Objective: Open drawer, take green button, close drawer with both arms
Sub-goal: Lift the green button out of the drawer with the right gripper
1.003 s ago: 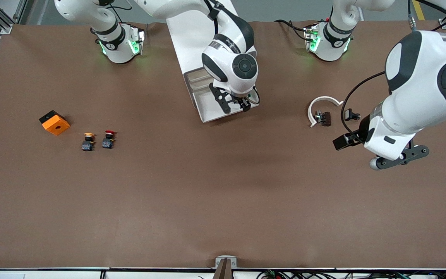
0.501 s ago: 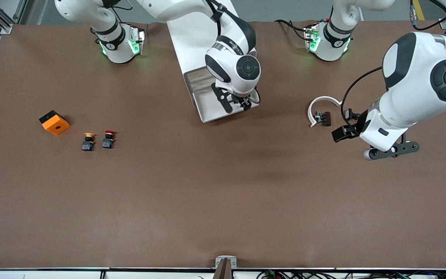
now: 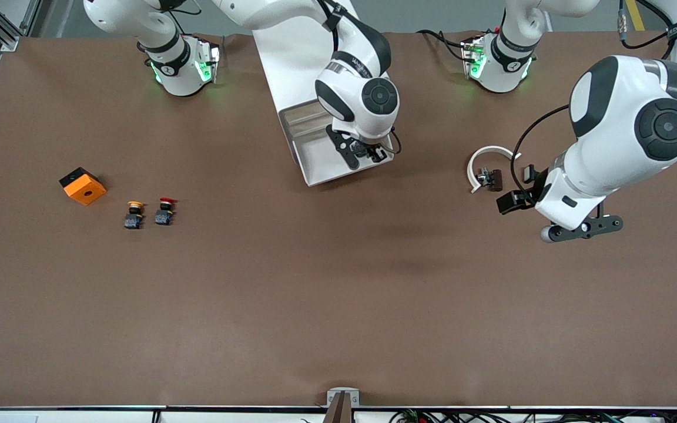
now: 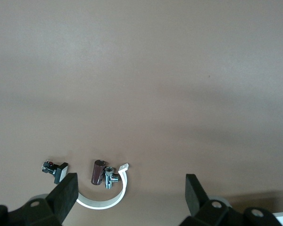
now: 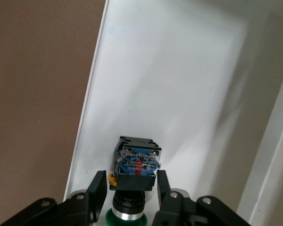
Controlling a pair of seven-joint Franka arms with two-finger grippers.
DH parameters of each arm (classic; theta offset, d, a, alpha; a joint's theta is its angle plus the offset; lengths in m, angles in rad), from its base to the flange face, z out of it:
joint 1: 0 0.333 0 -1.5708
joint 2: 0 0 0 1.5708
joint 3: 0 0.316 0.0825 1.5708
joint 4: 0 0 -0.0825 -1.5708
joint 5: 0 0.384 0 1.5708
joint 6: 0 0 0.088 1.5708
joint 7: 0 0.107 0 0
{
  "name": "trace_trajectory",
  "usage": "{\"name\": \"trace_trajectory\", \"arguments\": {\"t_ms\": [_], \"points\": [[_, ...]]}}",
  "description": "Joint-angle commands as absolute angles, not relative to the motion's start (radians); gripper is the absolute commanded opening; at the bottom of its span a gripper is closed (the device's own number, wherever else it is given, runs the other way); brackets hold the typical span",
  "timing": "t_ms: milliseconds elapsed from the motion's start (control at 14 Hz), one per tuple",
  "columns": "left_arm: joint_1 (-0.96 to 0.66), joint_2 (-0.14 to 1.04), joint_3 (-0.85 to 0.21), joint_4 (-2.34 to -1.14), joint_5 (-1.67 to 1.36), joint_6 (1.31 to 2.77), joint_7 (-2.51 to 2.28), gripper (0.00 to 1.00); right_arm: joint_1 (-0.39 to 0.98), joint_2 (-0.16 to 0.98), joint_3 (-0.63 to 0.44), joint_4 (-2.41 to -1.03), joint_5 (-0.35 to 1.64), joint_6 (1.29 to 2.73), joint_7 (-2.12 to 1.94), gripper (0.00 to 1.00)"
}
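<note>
The white drawer (image 3: 314, 167) stands pulled out of its white cabinet (image 3: 291, 59) at the robots' edge of the table. My right gripper (image 3: 369, 154) is down inside it. In the right wrist view the drawer floor (image 5: 179, 84) is bare except for the button (image 5: 137, 162), which lies on its side with its green cap (image 5: 126, 219) toward the wrist. My right gripper (image 5: 132, 188) is closing on the button's black body. My left gripper (image 3: 519, 188) hangs open over the table beside a white curved clip, and in its own wrist view my left gripper (image 4: 127, 197) holds nothing.
A white curved clip (image 3: 485, 155) with a metal fitting and brown cylinder (image 3: 490, 178) lies near the left arm, with a small black part (image 3: 532, 173) beside it. Toward the right arm's end are an orange box (image 3: 83, 185), a yellow-capped button (image 3: 134, 215) and a red-capped button (image 3: 165, 211).
My right gripper's fingers have drawn in around the button in the drawer. The left arm has drifted toward the white clip, its gripper still open.
</note>
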State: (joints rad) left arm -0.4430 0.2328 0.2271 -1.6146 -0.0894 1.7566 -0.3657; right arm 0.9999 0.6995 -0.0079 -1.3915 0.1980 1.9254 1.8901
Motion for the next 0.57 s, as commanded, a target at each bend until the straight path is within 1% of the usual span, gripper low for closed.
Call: {"name": "trace_trajectory", "arguments": {"t_ms": [0, 215, 286, 358, 430, 501], "points": [[-0.448, 0.222, 0.225, -1.635, -0.066, 1.776, -0.36, 1.0, 1.017, 0.716, -0.018, -1.376, 0.178, 1.933, 1.891, 0.0], [-0.448, 0.225, 0.224, -1.638, -0.066, 1.781, -0.36, 1.0, 1.02, 0.716, -0.018, -1.384, 0.176, 1.931, 1.89, 0.0], [-0.448, 0.227, 0.224, -1.64, -0.066, 1.786, -0.36, 1.0, 1.02, 0.716, -0.018, -1.384, 0.176, 1.931, 1.89, 0.11], [-0.449, 0.23, 0.224, -1.64, -0.066, 1.787, -0.36, 1.0, 1.017, 0.716, -0.018, -1.384, 0.176, 1.93, 1.89, 0.41], [-0.451, 0.232, 0.224, -1.64, -0.066, 1.787, -0.36, 1.0, 1.019, 0.716, -0.02, -1.387, 0.172, 1.93, 1.887, 0.53], [-0.453, 0.233, 0.224, -1.64, -0.066, 1.789, -0.36, 1.0, 1.019, 0.716, -0.018, -1.394, 0.158, 1.93, 1.885, 0.62]]}}
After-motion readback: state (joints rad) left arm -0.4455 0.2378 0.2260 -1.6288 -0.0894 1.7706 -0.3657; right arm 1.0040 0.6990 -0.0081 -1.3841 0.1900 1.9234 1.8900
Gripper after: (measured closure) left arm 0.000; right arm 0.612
